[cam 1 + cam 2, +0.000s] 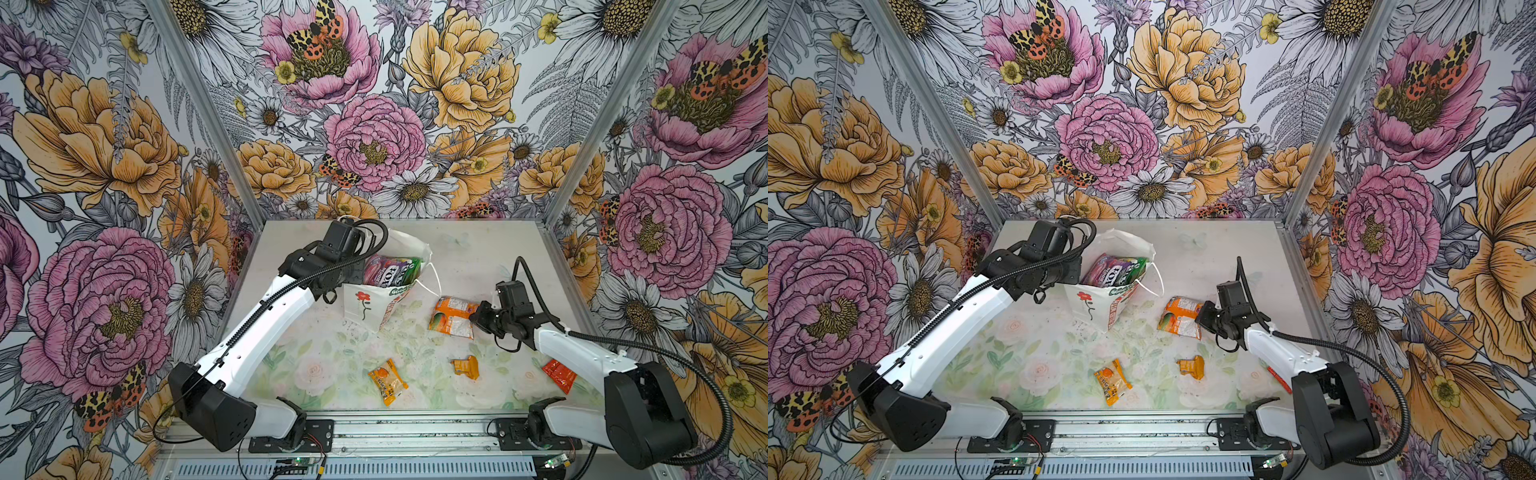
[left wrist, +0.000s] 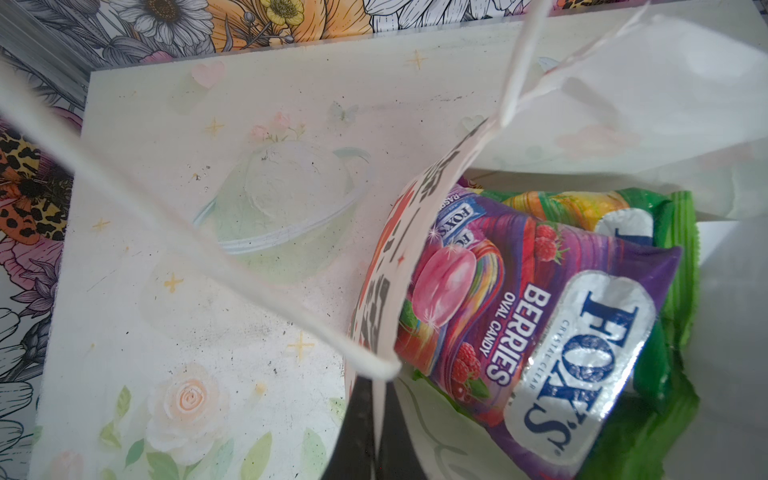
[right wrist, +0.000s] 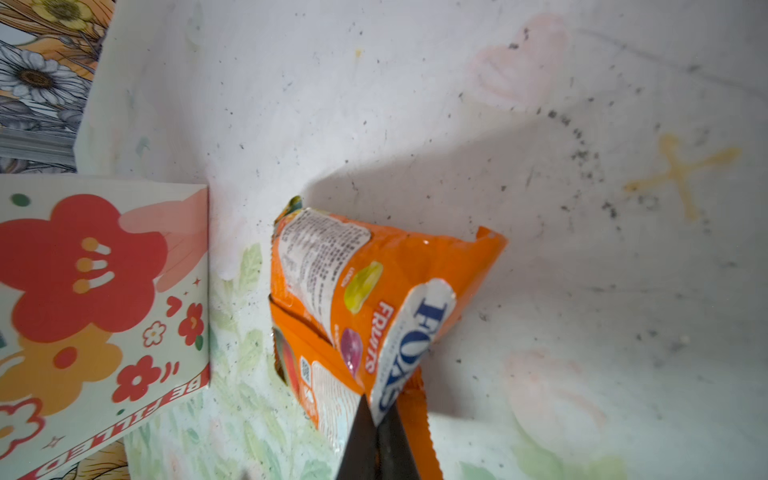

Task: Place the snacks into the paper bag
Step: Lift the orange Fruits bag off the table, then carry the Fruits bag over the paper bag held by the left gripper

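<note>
Floral tabletop (image 1: pixel 332 353): right hand (image 3: pixel 378 415) low, gripping orange pack (image 3: pixel 374 270); left hand (image 2: pixel 376 428) pinching paper bag (image 1: pixel 353 316).

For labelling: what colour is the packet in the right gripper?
The packet is orange; clearest in the right wrist view.

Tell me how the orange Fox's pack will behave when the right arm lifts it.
Probably floppy: the orange Fox's pack buckles where the right tool pinches its edge shut, so it should hang and swing. Likely light, being a crinkled film pouch. The glossy film may slip, and the pack's folded lower part could drag.
</note>
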Motion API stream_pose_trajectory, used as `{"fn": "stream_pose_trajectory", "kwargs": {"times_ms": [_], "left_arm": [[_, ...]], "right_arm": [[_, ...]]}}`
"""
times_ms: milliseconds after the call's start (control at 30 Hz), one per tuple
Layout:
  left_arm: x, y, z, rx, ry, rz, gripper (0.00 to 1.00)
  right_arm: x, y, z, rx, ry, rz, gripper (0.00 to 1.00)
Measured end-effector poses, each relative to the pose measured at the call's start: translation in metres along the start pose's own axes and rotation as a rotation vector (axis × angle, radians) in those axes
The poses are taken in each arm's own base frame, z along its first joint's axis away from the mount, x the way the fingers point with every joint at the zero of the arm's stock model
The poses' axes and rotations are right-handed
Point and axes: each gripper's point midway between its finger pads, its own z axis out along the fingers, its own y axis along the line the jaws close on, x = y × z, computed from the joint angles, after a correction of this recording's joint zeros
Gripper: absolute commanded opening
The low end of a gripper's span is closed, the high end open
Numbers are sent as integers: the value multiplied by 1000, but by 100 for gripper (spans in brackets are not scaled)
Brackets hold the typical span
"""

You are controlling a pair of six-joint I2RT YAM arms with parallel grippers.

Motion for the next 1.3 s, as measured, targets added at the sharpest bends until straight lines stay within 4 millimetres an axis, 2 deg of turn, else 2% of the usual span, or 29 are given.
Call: {"fn": "stream_pose_trajectory", "kwargs": {"times_ms": [333, 767, 900, 1067, 1167, 1300], "left_arm": [[0, 0, 0, 0, 0, 0, 0], [0, 0, 0, 0, 0, 0, 0], [0, -1, 0, 2, 0, 3, 0], [1, -3, -1, 6, 0, 9, 0], [1, -6, -1, 11, -1, 15, 0], [2, -9, -2, 17, -1, 25, 0]], "right_arm": [[-12, 27, -38, -174, -146, 167, 0], [-33, 57, -80, -278, -265, 174, 0], [-52, 84, -106, -317, -321, 132, 0], [-78, 126, -155, -388, -421, 51, 0], [-88, 145, -179, -429, -469, 21, 0], [-92, 170, -198, -469, -491, -17, 0]]}}
